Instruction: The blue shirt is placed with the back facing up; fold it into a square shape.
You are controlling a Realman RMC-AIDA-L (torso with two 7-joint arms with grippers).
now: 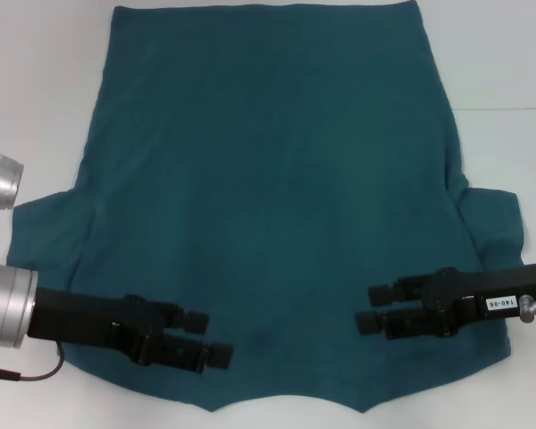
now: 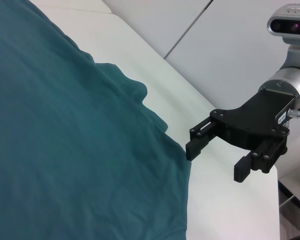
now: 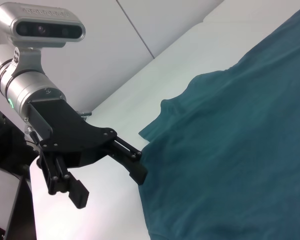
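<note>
1. head view: the blue shirt (image 1: 268, 197) lies spread flat on the white surface (image 1: 500, 63), plain side up, filling most of the frame from 12 o'clock down to 6 o'clock. one short sleeve sticks out at 9 o'clock, the other at 3 o'clock, and the notched neckline edge sits at 6 o'clock, nearest the robot. the left pincer (image 1: 210, 338) reaches in from 8 o'clock and hangs over the shirt's near left part, its two fingers apart with cloth showing between them, holding nothing. the right pincer (image 1: 371, 308) reaches in from 4 o'clock over the near right part, its fingers also spread and empty. the two pincers point toward each other, well apart, with bare shirt between them.

2. left wrist view: the blue shirt (image 2: 75, 140) covers the frame from 9 o'clock across to the middle, one sleeve bulging along its edge against the white surface (image 2: 155, 70). at 3 o'clock the other arm's tool, the right pincer (image 2: 217, 160), shows with its jaws wide open; one fingertip is at the shirt's edge, the other over bare surface.

3. right wrist view: the blue shirt (image 3: 235, 150) fills the frame from 3 o'clock to 5 o'clock, a sleeve jutting toward the middle over the white surface (image 3: 155, 65). at 8 o'clock the left pincer (image 3: 110, 182) stands open, one finger by the shirt's edge, one over the surface.
</note>
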